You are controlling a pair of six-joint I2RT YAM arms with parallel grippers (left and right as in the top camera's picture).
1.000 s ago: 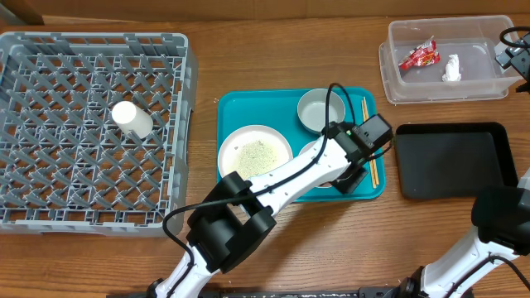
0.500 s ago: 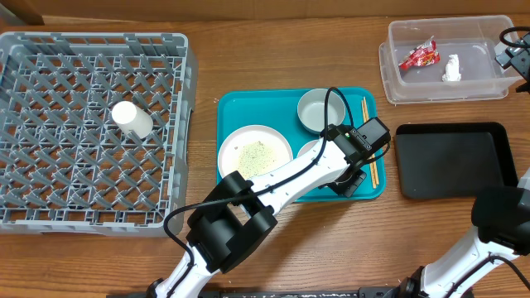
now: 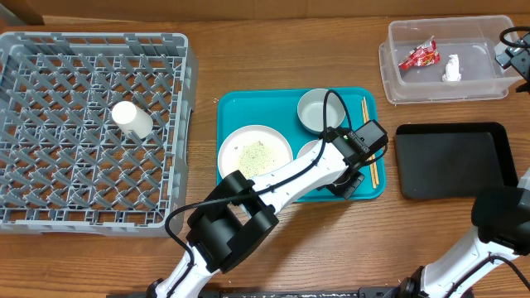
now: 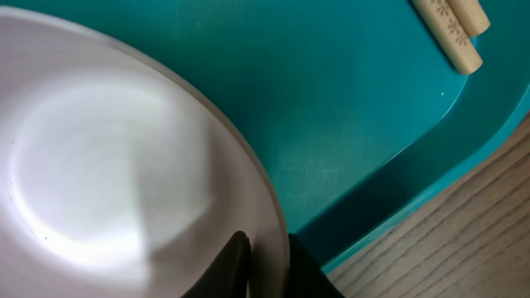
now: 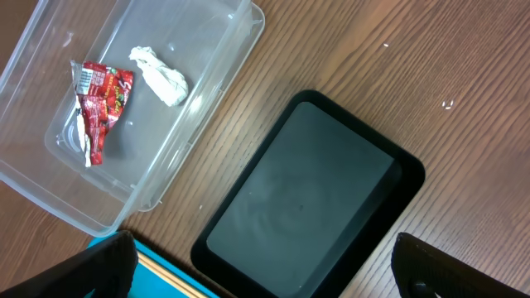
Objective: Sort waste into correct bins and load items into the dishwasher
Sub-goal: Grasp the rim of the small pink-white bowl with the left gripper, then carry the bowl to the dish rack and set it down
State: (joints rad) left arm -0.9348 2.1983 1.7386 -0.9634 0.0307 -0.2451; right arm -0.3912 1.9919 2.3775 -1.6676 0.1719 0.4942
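My left gripper point(image 4: 269, 266) is closed on the rim of the small white dish point(image 4: 124, 165), one finger inside and one outside. In the overhead view the left gripper point(image 3: 351, 177) is at the teal tray's front right corner and its arm hides most of the dish point(image 3: 309, 151). The chopsticks point(image 3: 369, 147) lie along the tray's right edge. The large white plate point(image 3: 255, 153) holds rice scraps. The grey bowl point(image 3: 319, 110) sits behind it. The white cup point(image 3: 132, 118) lies in the grey dish rack point(image 3: 50, 207). The red wrapper point(image 5: 99, 103) and tissue point(image 5: 161, 74) lie in the clear tub point(image 5: 207, 124). My right gripper point(image 5: 277, 273) is wide open above the black tray point(image 5: 306, 199).
The teal tray point(image 3: 236, 112) sits mid-table between the rack and the bins. The black tray point(image 3: 455, 159) holds nothing. The right arm's base is at the front right corner and its gripper point(image 3: 512, 51) hangs by the tub's right end.
My left wrist has shifted slightly at the tray's front right corner, over the small dish. The right arm has not moved.
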